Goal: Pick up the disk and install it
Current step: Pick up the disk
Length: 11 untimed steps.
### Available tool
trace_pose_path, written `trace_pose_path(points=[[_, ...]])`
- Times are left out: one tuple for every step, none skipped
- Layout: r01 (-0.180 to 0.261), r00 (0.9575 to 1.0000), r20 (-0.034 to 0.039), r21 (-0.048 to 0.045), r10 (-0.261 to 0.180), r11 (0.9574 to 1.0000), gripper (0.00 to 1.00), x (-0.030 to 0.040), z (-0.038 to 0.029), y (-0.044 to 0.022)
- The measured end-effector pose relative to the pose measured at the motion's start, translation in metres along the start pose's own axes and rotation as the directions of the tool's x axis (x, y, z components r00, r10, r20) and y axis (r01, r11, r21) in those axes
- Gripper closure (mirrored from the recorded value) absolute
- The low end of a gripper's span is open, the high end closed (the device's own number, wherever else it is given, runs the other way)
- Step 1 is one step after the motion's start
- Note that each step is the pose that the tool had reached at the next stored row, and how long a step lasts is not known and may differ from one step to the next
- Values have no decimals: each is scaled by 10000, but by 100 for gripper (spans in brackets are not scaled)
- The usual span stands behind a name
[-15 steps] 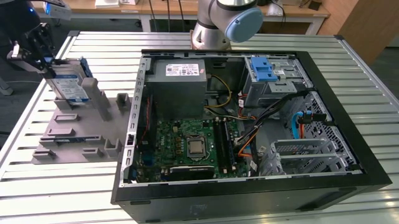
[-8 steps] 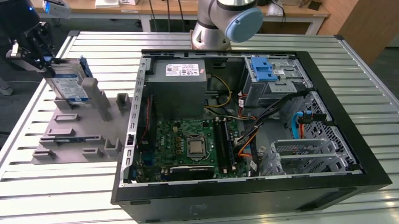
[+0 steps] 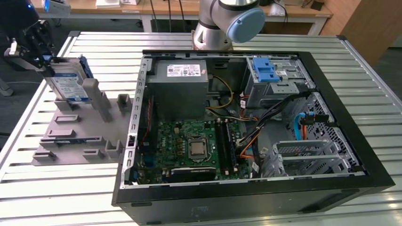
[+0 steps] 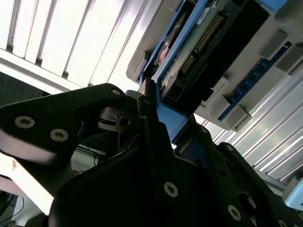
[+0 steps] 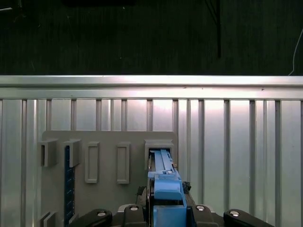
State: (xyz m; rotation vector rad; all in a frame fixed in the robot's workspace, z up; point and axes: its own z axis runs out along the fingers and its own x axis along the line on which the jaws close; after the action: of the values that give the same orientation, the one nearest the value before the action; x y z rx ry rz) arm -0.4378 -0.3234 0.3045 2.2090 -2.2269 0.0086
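The exterior view takes in the whole layout. A slatted metal surface (image 3: 351, 61) carries an open computer case (image 3: 238, 202) with the grey power-supply box (image 3: 179, 89), the green motherboard (image 3: 195, 146) and a ribbed blue latch (image 3: 267, 70) in the drive bay. The arm (image 3: 229, 21) rises behind the case. Beside the case, toward the exterior view's left, lies a grey slotted fixture (image 3: 69, 141). The disk (image 3: 68, 84) stands on edge at its far end, label facing the exterior camera.

The first wrist view looks straight along the disk (image 5: 163, 165), seen edge-on as a blue bracket. Its far end is at a slot of the fixture (image 5: 109, 142), and the surface's rail lies beyond. The second wrist view shows the disk's other face (image 4: 199, 52), with a green circuit board and a dark connector framed in blue.

The arm reaches out past the case, and the black end effector (image 3: 45, 63) sits at the disk's upper edge. In both wrist views the end effector (image 5: 165, 191) (image 4: 156, 118) is narrowed onto the blue bracket, a dark finger (image 4: 147, 113) lying against the bracket's edge. The disk is still in its slot.
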Motion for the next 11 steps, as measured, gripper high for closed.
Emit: trace_pose_path(points=[[0, 10000, 0, 1, 0, 10000, 64, 0, -4, 0], [-1, 10000, 0, 1, 1, 10000, 64, 0, -10, 0], [0, 10000, 0, 0, 0, 10000, 64, 0, -20, 0], [0, 10000, 0, 0, 0, 10000, 64, 0, -31, 0], [-1, 10000, 0, 1, 1, 10000, 64, 0, -43, 0], [-1, 10000, 0, 0, 1, 10000, 64, 0, -56, 0], [-1, 10000, 1, 1, 1, 10000, 64, 0, -67, 0], [0, 10000, 0, 0, 0, 10000, 64, 1, -79, 0], [-1, 10000, 0, 0, 1, 10000, 64, 0, -91, 0], [0, 10000, 0, -1, 0, 10000, 64, 1, -105, 0], [-1, 10000, 0, 0, 1, 10000, 64, 1, -119, 0]])
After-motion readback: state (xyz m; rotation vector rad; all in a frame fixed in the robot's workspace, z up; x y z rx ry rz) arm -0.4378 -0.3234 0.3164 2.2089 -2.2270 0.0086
